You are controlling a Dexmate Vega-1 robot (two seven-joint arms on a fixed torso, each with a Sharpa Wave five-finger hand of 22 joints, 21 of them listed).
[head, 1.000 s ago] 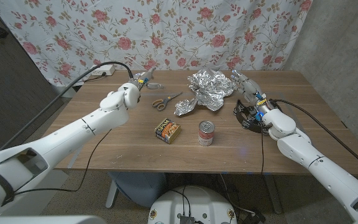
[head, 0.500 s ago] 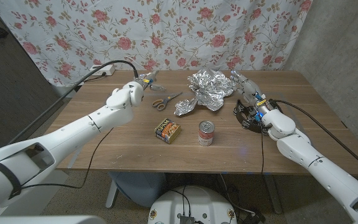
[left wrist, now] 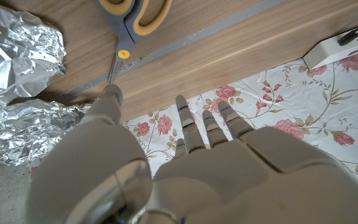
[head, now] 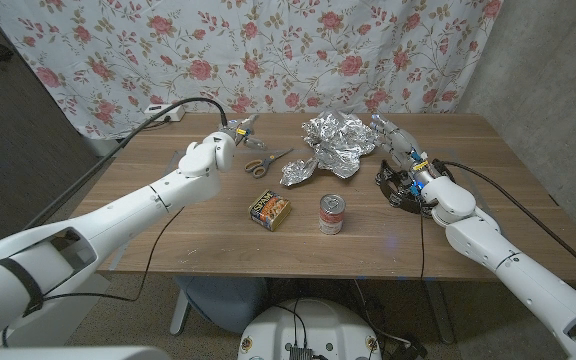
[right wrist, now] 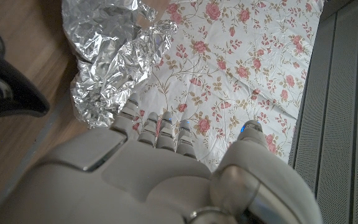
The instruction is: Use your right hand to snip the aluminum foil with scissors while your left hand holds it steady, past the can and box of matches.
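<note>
Crumpled aluminum foil (head: 333, 143) lies at the back middle of the table, and also appears in the left wrist view (left wrist: 18, 50) and the right wrist view (right wrist: 109, 55). Orange-handled scissors (head: 267, 161) (left wrist: 133, 12) lie on the wood to its left. My left hand (head: 238, 130) (left wrist: 166, 165) hovers just behind and left of the scissors, fingers apart and holding nothing. Just right of the foil is my right hand (head: 398, 140) (right wrist: 157, 165), open and empty. A can (head: 332, 214) and a tin of Spam (head: 269, 210) stand nearer me, in front of the foil.
A black curved object (head: 400, 190) (right wrist: 5, 84) lies under my right wrist. A white power strip (head: 161, 116) (left wrist: 347, 45) sits at the table's back left. A floral curtain (head: 268, 50) hangs behind the table. Bare wood stretches along the front.
My left arm has swung a little to the right, bringing its hand closer to the scissors. The right arm, foil, can and tin have not moved.
</note>
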